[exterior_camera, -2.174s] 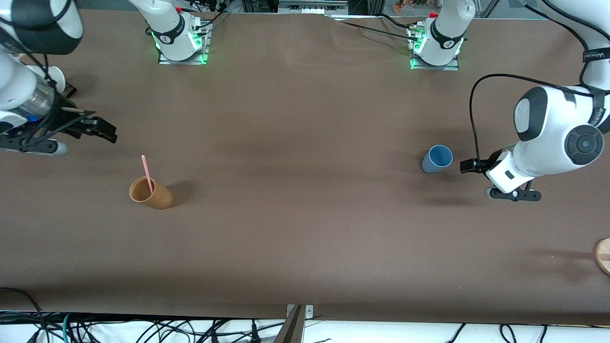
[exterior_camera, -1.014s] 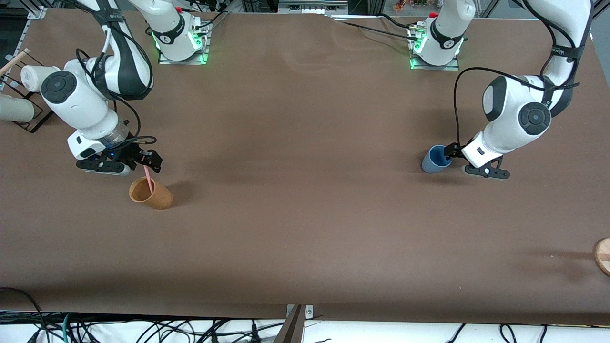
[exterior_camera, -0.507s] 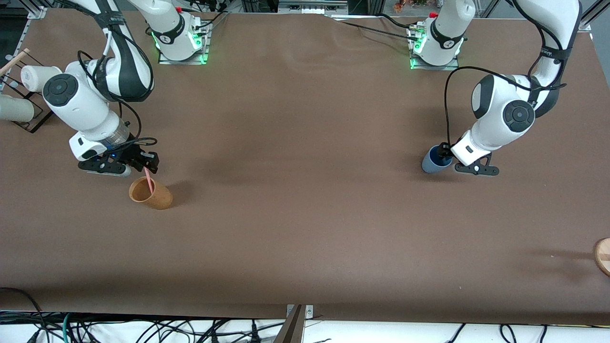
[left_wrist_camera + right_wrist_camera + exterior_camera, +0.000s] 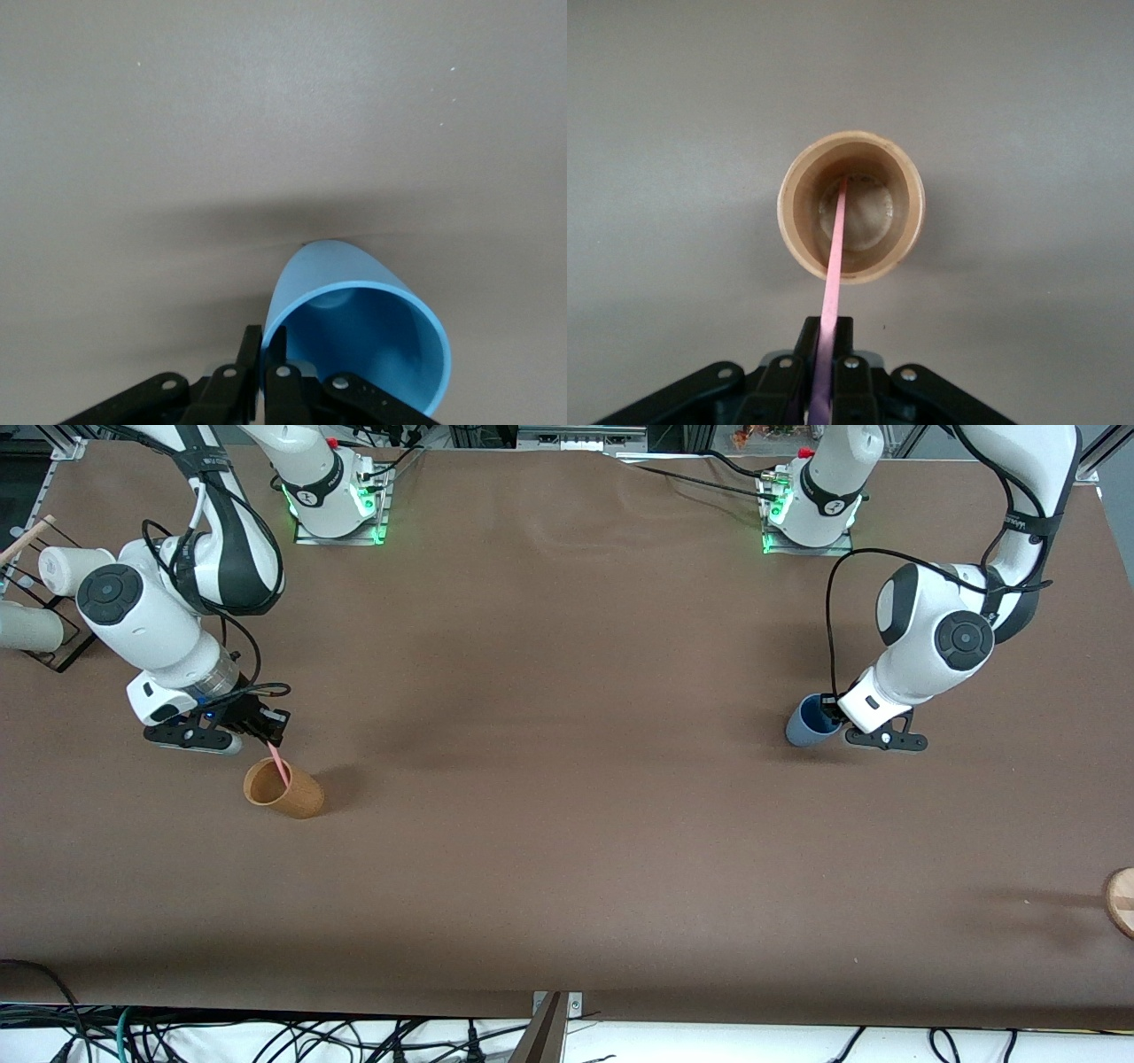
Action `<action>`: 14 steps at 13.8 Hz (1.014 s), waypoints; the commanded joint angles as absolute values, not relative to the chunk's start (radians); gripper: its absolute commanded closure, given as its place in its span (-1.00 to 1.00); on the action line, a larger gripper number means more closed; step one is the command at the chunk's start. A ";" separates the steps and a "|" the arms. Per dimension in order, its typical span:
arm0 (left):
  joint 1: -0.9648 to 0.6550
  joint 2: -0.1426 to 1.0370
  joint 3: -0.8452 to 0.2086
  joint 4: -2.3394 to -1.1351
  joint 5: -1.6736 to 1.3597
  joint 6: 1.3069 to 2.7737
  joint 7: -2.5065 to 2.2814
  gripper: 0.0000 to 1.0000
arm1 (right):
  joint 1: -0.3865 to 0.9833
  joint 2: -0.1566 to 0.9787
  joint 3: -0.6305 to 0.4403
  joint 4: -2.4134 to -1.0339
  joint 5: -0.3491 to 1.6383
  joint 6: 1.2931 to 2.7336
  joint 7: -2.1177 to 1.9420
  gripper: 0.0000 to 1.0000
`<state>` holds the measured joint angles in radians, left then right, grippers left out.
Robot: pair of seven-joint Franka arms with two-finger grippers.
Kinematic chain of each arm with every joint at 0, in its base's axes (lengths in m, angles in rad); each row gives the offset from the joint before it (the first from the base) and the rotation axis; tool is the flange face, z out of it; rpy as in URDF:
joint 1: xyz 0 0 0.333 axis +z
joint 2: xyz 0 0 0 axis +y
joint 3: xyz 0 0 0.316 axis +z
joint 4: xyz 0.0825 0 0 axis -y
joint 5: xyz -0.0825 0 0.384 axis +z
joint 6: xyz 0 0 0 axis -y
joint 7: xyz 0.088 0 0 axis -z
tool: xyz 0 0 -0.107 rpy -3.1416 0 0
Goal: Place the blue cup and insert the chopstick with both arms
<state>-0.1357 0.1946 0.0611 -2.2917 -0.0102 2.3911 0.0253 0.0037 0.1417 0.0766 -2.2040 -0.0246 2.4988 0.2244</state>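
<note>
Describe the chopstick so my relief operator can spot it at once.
Look to the right arm's end of the brown table, where a tan cup stands. The chopstick leans out of that cup, its upper end pinched in the right gripper, which is shut on it. It is the only thin pink stick there.

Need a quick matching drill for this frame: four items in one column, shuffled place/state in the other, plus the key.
Column 1
1. blue cup
2. chopstick
3. tan cup
4. white cup

Column 2
A. stands upright on the table with a stick's lower end inside it
B. rim pinched by the left gripper, at the left arm's end of the table
C. lies on a rack at the table edge, at the right arm's end
D. upper end clamped in the right gripper, lower end in a cup

Pairs: 1-B, 2-D, 3-A, 4-C
</note>
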 commanded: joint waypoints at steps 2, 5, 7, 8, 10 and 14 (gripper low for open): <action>-0.140 0.169 0.064 -2.300 -0.029 2.385 0.002 1.00 | 0.002 0.130 0.078 -2.140 -0.038 2.381 0.230 0.98; -0.178 0.172 0.009 -2.157 -0.101 2.237 -0.092 1.00 | 0.003 0.129 0.078 -2.018 -0.037 2.187 0.232 0.98; -0.213 0.213 -0.063 -2.019 -0.118 2.142 -0.254 1.00 | 0.003 0.129 0.081 -1.921 -0.032 2.050 0.233 0.98; -0.256 0.250 -0.075 -1.943 -0.118 2.099 -0.331 1.00 | 0.003 0.129 0.084 -1.857 -0.032 1.972 0.233 0.98; -0.363 0.340 -0.075 -1.791 -0.115 2.040 -0.450 1.00 | 0.023 0.130 0.084 -1.732 -0.022 1.820 0.235 0.98; -0.549 0.561 -0.072 -1.463 -0.104 1.948 -0.578 1.00 | 0.129 0.133 0.084 -1.612 -0.017 1.697 0.358 1.00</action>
<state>-0.4866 0.4013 -0.0877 -1.6925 -0.0991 2.0337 -0.5432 0.0726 0.1195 0.0859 -1.6585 -0.0189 1.7402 0.2827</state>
